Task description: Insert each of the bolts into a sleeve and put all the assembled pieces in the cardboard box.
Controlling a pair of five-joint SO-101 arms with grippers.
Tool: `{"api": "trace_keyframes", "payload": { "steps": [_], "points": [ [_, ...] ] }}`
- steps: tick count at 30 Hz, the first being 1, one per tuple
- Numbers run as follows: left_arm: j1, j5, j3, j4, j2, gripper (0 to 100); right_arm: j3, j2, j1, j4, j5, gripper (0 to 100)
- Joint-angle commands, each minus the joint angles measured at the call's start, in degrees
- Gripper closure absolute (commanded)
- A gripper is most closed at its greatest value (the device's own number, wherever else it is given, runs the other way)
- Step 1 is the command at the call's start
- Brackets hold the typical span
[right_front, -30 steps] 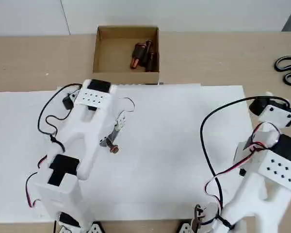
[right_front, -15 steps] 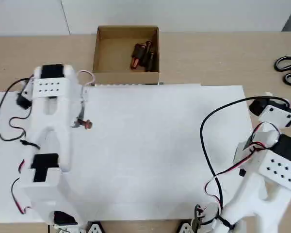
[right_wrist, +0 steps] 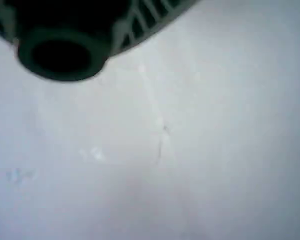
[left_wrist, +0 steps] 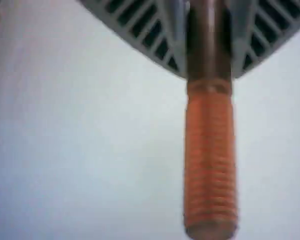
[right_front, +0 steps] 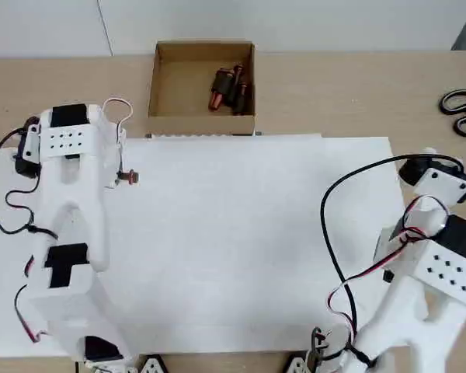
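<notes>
Your left gripper (left_wrist: 208, 47) is clamped on a copper bolt (left_wrist: 210, 165), its threaded end sticking out ahead of it over the white paper (right_front: 256, 233). Your right gripper (right_wrist: 72, 22) pinches a dark sleeve (right_wrist: 62, 54), open end outward. The cardboard box (right_front: 202, 124) beyond the left gripper holds assembled pieces (right_front: 231, 87)

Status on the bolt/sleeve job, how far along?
Done: several assembled pieces lie in the cardboard box. In hand: the left arm's jaws grip a copper bolt over the white sheet; the right arm's jaws hold a dark sleeve. Left: join this pair and box it.
</notes>
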Motion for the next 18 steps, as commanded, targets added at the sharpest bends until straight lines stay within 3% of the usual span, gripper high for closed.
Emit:
{"api": "trace_keyframes", "payload": {
  "steps": [1, 9, 18],
  "points": [
    [-0.4, 0.3, -2.1, -0.5, 1.8, 99, -0.2, -0.8, 0.7, -0.1, 0.0, 99.5],
    [-0.4, 0.4, -2.1, 1.9, 7.4, 98, -0.2, -1.1, 0.7, -0.1, 0.1, 99.5],
    [-0.2, 0.4, -2.1, 2.2, 7.8, 70, -0.2, -1.2, 0.7, -0.1, 0.1, 99.5]
  ]
}}
